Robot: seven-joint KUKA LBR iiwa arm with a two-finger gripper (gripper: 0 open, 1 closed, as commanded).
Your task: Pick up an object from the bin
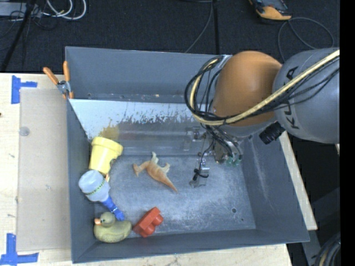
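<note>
The jaws are hovering just right of the tan dinosaur [157, 172] in the bin [138, 82]; wide or narrow, cannot tell.

This looks like a robotics lab: a grey industrial arm [313, 101] with an orange cover [247, 87] and bundled wrist cables [202, 90] reaches over a grey metal bin [161, 73] of small toys, among them a yellow duck [112, 229] and a tan dinosaur [157, 173], while loose floor cables [64, 1] trail across the dark floor [138, 24] behind.
</note>
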